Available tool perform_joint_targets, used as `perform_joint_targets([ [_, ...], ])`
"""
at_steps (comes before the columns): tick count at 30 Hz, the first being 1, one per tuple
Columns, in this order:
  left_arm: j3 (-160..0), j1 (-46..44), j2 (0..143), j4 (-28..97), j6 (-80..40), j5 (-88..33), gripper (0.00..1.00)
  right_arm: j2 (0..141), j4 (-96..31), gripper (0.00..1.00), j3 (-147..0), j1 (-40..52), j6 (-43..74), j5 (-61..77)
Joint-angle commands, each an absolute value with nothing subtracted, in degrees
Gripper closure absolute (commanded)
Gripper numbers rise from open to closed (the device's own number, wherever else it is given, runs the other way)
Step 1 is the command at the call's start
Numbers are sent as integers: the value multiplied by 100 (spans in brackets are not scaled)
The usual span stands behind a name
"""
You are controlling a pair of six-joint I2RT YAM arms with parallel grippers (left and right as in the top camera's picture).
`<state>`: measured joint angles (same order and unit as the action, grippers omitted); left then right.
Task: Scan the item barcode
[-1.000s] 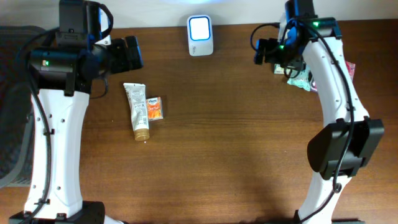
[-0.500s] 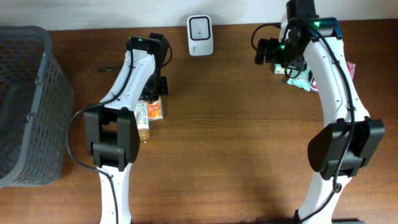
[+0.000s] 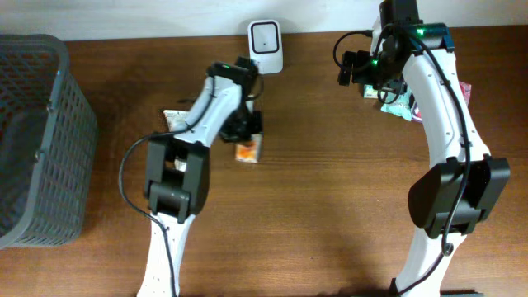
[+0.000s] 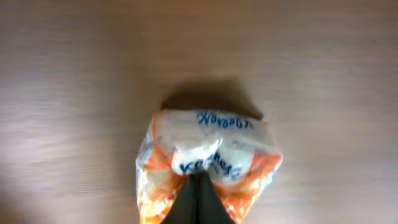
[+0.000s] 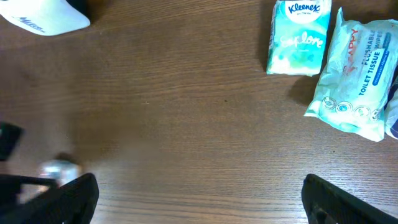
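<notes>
one orange packet (image 4: 208, 155) is pinched in my closed left tool (image 4: 199, 198), right tool (image 5: 202, 199) gaping empty; next i must face its barcode to the scanner (image 3: 266, 37).

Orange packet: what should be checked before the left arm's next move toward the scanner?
1. Grip: left jaws shut on packet: ok.
2. Barcode turned to scanner: cannot tell, only brand print shows.
3. Path: table between packet and scanner bare: ok.
4. Lift: packet off the table: cannot tell.
5. Other arm: right jaws open, holding nothing, well apart over Kleenex: ok.
</notes>
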<state>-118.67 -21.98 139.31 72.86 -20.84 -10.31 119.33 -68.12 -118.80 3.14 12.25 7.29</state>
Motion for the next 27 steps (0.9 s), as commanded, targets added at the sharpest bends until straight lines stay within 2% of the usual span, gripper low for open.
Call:
perform_joint_targets([
  [1, -12171, -2851, 14180, 7041, -2099, -2593, 100, 11963, -6816, 1, -11850, 296, 1249, 635],
  [2, -12652, -2882, 14178, 7290, -2095, -2543, 100, 11963, -6816, 1, -11850, 296, 1251, 635],
  [3, -13238, -2840, 14178, 7625, -2095, -2335, 94, 11963, -6816, 1, -11850, 296, 1249, 635],
  [4, -14088, -2657, 14178, 8200, -2095, -1712, 74, 11963, -6816, 1, -11850, 296, 1249, 635],
  [5, -14641, -2449, 14178, 8624, -2095, -1164, 66, 11963, -6816, 1, -11850, 296, 1251, 635],
  [6, -15069, -2198, 14178, 8995, -2095, -582, 49, 11963, -6816, 1, -11850, 296, 1249, 635],
  [7, -15334, -1944, 14178, 9271, -2095, -123, 28, 11963, -6816, 1, -11850, 296, 1251, 635],
  [8, -15441, -1693, 14178, 9476, -2095, 187, 18, 11963, -6816, 1, -11850, 298, 1249, 637],
  [9, -15439, -1444, 14180, 9594, -2097, 281, 0, 11963, -6816, 1, -11850, 296, 1249, 635],
  [12, -15391, -845, 14193, 9605, -2097, 281, 1, 11963, -6816, 1, -11850, 296, 1253, 687],
  [16, -15391, -657, 14193, 9609, -2097, 281, 1, 11963, -6829, 1, -11843, 342, 1253, 2359],
  [25, -15391, -663, 14193, 9609, -2099, 281, 1, 11970, -6726, 1, -10464, 1509, 1372, 2331],
  [27, -15391, -663, 14193, 9609, -2097, 281, 1, 11970, -6536, 1, -10145, 1619, 2571, 1632],
])
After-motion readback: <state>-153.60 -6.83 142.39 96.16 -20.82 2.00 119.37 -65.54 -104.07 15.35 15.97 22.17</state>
